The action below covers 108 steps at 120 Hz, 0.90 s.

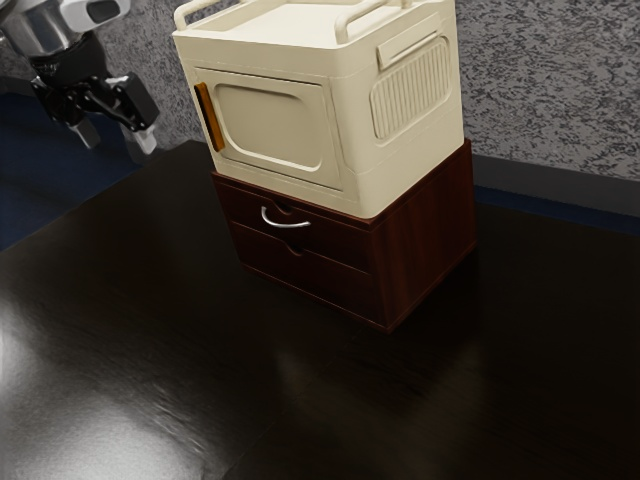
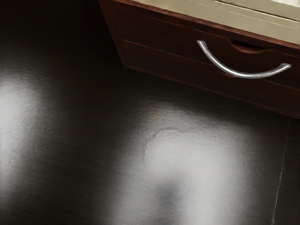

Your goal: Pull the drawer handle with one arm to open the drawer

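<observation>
Beside a speckled grey wall (image 1: pixel 560 90), the curved metal handle (image 1: pixel 283 223) is found on the wooden cabinet's (image 1: pixel 425 235) closed upper drawer (image 1: pixel 340 241), while the end effector (image 1: pixel 115 136) is held well apart, jaws parted, presumably so the handle can be straddled.

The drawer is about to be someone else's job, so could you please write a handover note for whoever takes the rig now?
Gripper: open and empty, off to the exterior view's left of the cabinet, away from the handle.
Handle: on the upper drawer.
Done: nothing on the drawer; it is shut.
Left: reach the handle, take hold, pull the drawer open.
</observation>
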Each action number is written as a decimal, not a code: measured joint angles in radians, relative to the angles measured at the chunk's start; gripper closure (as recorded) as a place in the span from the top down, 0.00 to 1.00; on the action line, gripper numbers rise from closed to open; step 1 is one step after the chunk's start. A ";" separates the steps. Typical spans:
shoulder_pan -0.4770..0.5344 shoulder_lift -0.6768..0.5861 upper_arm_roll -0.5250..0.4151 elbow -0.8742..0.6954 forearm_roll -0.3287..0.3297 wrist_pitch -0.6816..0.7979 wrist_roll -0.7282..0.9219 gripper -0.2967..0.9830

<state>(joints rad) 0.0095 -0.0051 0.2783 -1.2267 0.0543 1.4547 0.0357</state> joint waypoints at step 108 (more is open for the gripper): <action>-0.055 -0.035 -0.156 -0.148 0.120 0.001 0.784 0.77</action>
<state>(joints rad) -0.0456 -0.0403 0.1220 -1.3750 0.1743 1.4558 0.8201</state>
